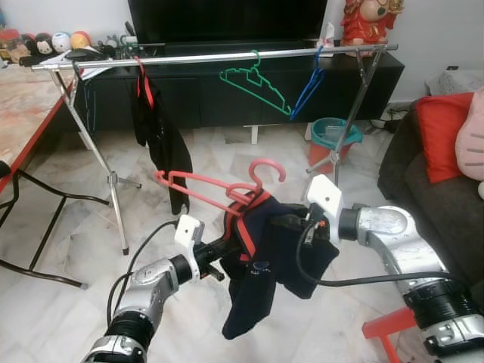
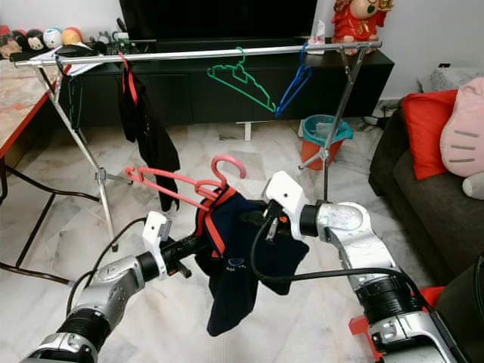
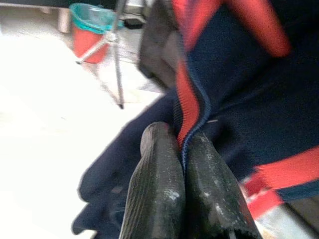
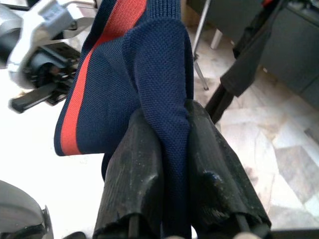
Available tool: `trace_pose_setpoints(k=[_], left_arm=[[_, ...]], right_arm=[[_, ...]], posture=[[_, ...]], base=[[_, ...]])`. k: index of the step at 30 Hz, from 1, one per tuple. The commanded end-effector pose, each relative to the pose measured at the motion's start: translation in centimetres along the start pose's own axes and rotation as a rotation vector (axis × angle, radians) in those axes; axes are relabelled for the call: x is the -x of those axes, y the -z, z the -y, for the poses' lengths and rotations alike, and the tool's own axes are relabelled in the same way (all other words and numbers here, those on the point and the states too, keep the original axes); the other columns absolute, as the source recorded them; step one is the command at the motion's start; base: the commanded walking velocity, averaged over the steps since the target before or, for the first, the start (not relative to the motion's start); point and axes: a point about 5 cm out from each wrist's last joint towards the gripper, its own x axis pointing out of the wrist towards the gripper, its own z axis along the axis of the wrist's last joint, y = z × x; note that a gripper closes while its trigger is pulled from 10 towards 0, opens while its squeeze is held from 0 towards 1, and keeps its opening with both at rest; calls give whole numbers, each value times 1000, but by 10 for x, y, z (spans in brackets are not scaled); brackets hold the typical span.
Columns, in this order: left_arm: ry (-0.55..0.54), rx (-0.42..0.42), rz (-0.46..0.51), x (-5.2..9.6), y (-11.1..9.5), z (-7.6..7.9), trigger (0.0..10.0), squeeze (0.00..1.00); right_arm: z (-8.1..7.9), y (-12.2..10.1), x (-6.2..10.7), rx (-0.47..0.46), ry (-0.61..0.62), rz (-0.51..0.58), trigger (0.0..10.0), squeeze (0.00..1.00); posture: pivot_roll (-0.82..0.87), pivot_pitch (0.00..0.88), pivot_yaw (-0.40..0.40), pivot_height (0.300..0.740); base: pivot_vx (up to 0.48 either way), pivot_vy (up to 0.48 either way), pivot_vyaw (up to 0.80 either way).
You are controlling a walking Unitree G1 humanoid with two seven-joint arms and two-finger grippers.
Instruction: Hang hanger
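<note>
Red hanger (image 1: pixel 215 189): up in the air in front of the robot, tilted, hook end towards the right gripper, long arm sticking out to the robot's left. It's threaded into the navy garment (image 1: pixel 261 265), well short of the rail (image 1: pixel 227 57).

Navy garment: dark blue knit with red-orange trim, bunched around the hanger's neck and drooping down between the two arms.

Left gripper (image 3: pixel 183 149): fingers pressed together on the garment right at a red-edged seam, from the robot's left side.

Right gripper (image 4: pixel 172 134): also clamped, with a fold of the blue knit pinched between the two black fingers, on the garment's right side.

Rail: silver bar on tripod legs across the back, in front of the black TV cabinet (image 1: pixel 227 91).

Already on the rail: black garment on a red hanger (image 1: pixel 151 121) near the left end, empty green hanger (image 1: pixel 253 83) around the middle, blue hanger (image 1: pixel 308 87) towards the right end.

Floor stuff: teal and orange bucket (image 1: pixel 335 140) by the rail's right legs.
</note>
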Motion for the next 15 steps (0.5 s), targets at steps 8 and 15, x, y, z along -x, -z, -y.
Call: trace_pose_setpoints(k=[8,15], left_arm=[[-252,-82,-76,13,3,-26,10000,0],[-269,-88,-97,18,10,-28,10000,0]], right_arm=[[2,4,31,49,-70,-8,0,0],[8,13,53,41,-100,-67,0,0]], posture=[[2,0,49,740],[0,0,52,740]], base=[[0,0,0],[0,0,0]])
